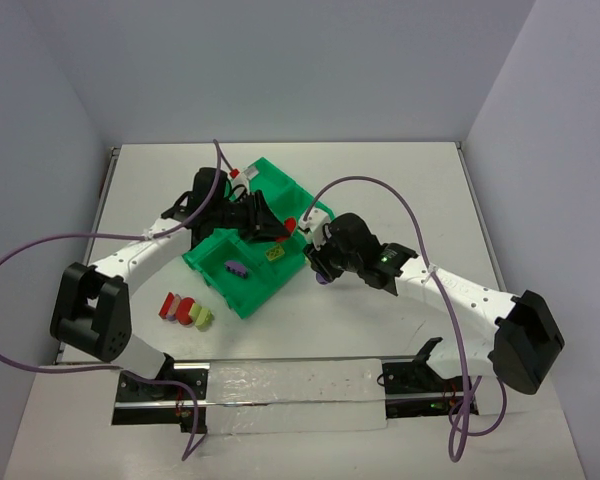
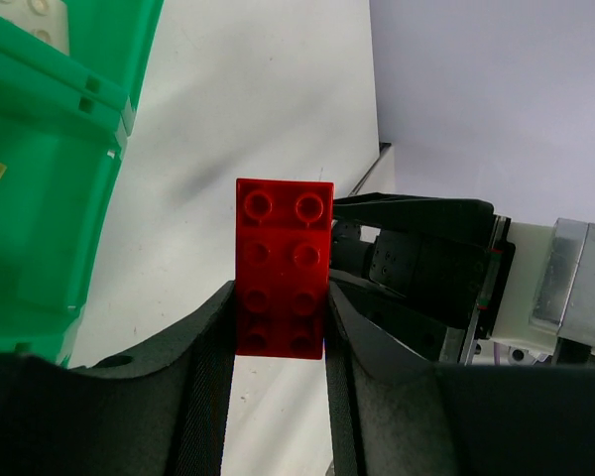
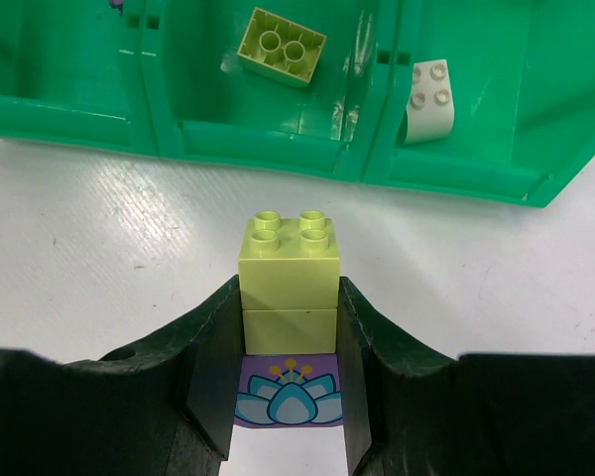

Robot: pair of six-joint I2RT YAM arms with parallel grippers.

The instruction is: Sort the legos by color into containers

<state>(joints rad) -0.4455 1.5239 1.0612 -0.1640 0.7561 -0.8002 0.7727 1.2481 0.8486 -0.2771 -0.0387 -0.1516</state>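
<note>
Left gripper (image 2: 281,297) grips red brick (image 2: 285,238); right gripper (image 3: 290,297), yellow-green stack (image 3: 290,260) near tray (image 3: 69,69).

The left arm (image 1: 130,258) and the right arm (image 1: 470,295) have white links with black joint housings. A purple cable (image 1: 40,241) runs beside each one. A small green light (image 1: 385,257) shows on the right arm. The left gripper (image 2: 280,327) has matte black, slightly rough fingers (image 2: 203,397).

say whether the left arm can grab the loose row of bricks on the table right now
Probably not yet: the left pincer is shut on a red brick by the green tray. The row lies uncovered beside that arm.
</note>
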